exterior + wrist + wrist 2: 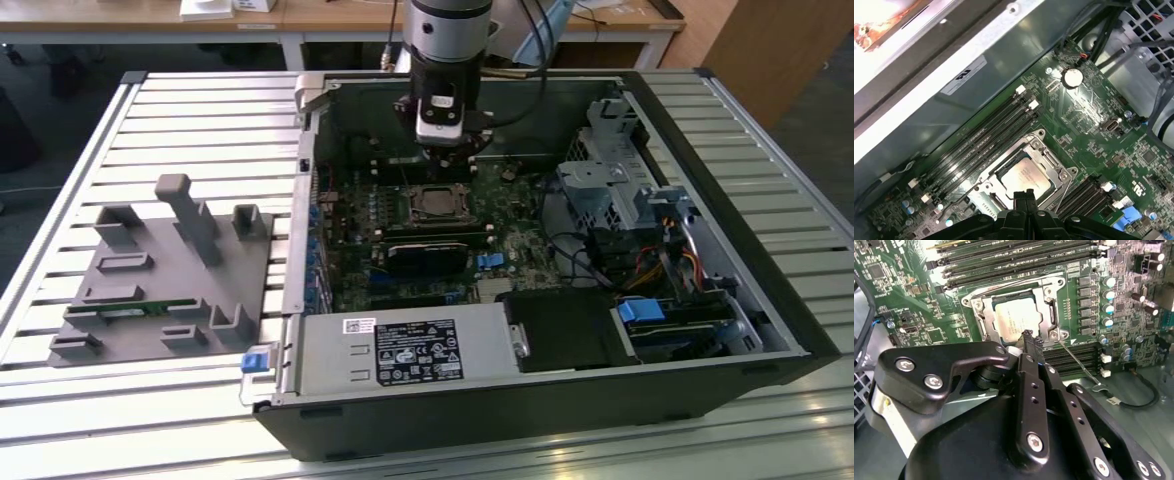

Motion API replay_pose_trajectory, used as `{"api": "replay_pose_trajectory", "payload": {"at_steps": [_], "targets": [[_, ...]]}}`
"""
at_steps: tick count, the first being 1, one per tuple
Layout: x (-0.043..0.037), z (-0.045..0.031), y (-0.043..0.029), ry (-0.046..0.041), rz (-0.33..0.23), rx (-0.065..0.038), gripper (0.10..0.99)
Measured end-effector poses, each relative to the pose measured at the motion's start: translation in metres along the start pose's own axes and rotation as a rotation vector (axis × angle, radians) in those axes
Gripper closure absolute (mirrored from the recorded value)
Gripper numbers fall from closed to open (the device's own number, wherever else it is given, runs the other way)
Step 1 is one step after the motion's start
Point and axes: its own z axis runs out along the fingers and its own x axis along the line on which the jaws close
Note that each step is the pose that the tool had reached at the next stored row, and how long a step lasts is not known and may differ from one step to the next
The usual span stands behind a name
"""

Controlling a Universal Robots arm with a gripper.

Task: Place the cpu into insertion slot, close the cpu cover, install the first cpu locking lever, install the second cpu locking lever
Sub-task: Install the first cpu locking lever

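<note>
The cpu point(1015, 320) point(1024, 176) lies flat in the socket on the green motherboard, its silvery-tan top showing. The cpu cover point(985, 322) point(1046, 159) is down around it, framing the chip through its square opening. A thin wire locking lever point(1076, 360) runs from the socket's corner out over the memory slots, apart from its catch. My gripper point(1029, 336) point(1024, 198) point(442, 152) hangs just above the socket's edge, fingers shut together with nothing between them. In the exterior view the socket point(438, 203) sits directly below the gripper.
The open computer case point(694, 120) stands on a slatted table. Memory slots point(979, 145) flank the socket; a black heatsink block point(430, 255), cables and drive cages point(614, 190) crowd the exterior view's right. A grey fixture block point(160, 270) stands outside the case at the left.
</note>
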Motion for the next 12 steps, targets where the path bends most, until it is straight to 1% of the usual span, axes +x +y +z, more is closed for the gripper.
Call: {"api": "replay_pose_trajectory", "payload": {"at_steps": [6, 12], "targets": [[0.0, 0.0, 0.0, 0.0015, -0.06, 0.0, 0.98], [0.0, 0.0, 0.0, 0.0019, -0.077, 0.0, 0.98]]}}
